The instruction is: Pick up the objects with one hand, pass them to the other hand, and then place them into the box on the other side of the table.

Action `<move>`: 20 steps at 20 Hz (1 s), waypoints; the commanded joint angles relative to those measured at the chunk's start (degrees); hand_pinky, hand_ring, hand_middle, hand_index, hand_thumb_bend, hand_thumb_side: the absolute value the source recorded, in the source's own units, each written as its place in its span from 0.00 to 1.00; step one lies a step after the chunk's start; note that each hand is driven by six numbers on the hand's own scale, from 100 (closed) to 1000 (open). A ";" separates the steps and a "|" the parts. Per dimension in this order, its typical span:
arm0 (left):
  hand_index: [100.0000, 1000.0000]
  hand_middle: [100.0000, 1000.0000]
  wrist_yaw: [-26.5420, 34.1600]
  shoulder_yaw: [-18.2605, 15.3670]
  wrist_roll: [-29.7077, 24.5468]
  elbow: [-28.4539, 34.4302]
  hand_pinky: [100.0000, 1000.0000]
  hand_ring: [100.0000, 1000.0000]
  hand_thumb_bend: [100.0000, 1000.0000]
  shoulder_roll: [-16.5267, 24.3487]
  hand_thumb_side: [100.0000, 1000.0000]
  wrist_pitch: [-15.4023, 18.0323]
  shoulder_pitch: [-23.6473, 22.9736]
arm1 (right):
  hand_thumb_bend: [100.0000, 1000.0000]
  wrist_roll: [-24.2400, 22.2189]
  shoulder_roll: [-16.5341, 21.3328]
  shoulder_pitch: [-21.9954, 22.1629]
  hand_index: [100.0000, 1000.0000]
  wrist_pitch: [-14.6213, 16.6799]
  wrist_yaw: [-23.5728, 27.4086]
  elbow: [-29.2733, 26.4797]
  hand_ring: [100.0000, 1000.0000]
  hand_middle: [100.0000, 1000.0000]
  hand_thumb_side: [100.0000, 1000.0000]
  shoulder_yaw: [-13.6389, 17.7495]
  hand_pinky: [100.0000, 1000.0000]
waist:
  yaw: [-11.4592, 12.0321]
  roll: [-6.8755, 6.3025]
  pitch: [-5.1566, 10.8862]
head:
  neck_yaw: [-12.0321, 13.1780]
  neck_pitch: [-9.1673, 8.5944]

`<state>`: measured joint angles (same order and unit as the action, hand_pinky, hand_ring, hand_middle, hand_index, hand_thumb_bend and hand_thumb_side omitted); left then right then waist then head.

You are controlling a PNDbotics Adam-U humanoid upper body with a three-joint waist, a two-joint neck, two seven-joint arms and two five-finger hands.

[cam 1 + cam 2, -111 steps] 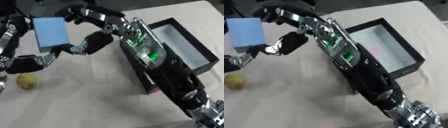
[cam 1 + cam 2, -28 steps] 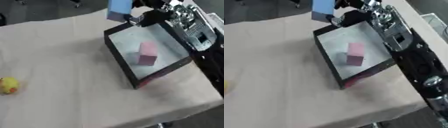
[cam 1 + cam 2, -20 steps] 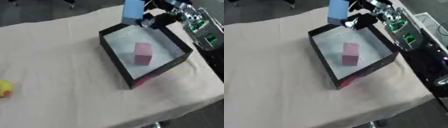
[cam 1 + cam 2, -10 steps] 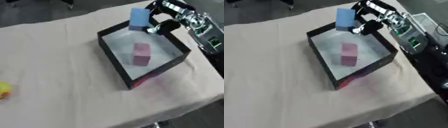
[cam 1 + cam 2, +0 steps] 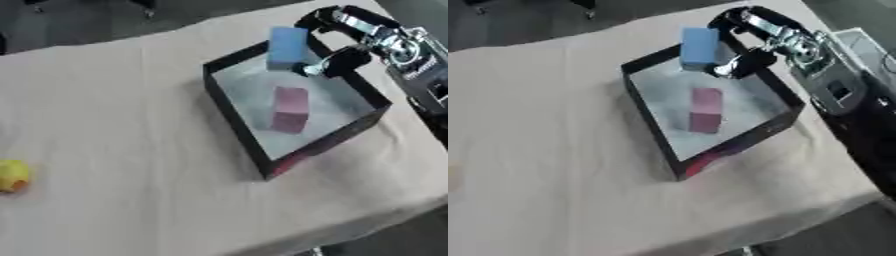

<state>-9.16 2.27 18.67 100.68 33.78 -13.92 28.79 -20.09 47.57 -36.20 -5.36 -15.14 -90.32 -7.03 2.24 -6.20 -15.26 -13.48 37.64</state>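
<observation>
A beige cloth covers the counter (image 5: 131, 90); a black box (image 5: 262, 155) rests toward its right side; a yellow fruit (image 5: 12, 175) lies at the left edge.

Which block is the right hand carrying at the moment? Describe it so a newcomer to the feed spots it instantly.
Start at the black open-topped box on the right side of the cloth-covered table. Over the box's far end, the right hand has its fingers curled round a light blue rectangular block, held above the floor. The pink block lies inside the box, and the yellow round object sits far left.
</observation>
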 commanded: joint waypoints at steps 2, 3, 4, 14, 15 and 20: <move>0.80 0.73 0.28 -0.95 0.36 1.09 0.89 0.78 0.32 2.22 0.29 0.04 0.52 | 0.50 0.28 2.33 -0.15 0.89 0.69 -2.95 -0.21 0.94 0.84 0.17 1.58 0.93 | 0.12 0.56 1.05 | 3.20 -0.41; 0.80 0.73 0.27 -0.94 0.35 1.16 0.89 0.78 0.32 2.19 0.29 0.03 0.53 | 0.51 0.55 2.43 0.06 0.89 0.58 -3.43 -0.22 0.94 0.84 0.18 1.78 0.93 | 0.10 0.57 1.03 | 3.85 -0.33; 0.79 0.73 0.26 -0.95 0.37 1.19 0.89 0.78 0.33 2.18 0.29 -0.02 0.55 | 0.51 0.79 2.57 0.28 0.89 0.42 -3.89 -0.22 0.94 0.84 0.19 1.96 0.93 | 0.07 0.60 1.01 | 4.47 -0.29; 0.79 0.73 -0.02 -1.00 0.91 1.54 0.89 0.78 0.34 2.33 0.29 -0.86 0.48 | 0.42 4.53 3.53 2.93 0.87 -2.46 -1.79 -1.14 0.93 0.84 0.13 4.64 0.92 | 0.26 0.54 1.50 | 7.15 0.02; 0.79 0.73 -0.05 -1.01 0.91 1.58 0.89 0.78 0.34 2.36 0.29 -0.93 0.41 | 0.36 5.65 3.39 2.96 0.86 -3.15 0.06 -1.67 0.93 0.84 0.15 4.92 0.92 | 0.42 0.49 1.62 | 7.54 0.13; 0.79 0.73 -0.27 -1.02 0.43 1.67 0.89 0.78 0.35 2.76 0.29 -1.36 0.04 | 0.00 13.01 2.80 2.32 0.89 -5.98 11.26 -4.93 0.94 0.86 0.30 5.81 0.93 | 1.07 0.36 2.10 | 9.06 0.79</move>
<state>-9.26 2.13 19.20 101.49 33.94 -15.11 28.43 -8.91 48.80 -32.84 -10.82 -6.52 -93.57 -2.25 3.25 -6.20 -15.25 -4.91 38.20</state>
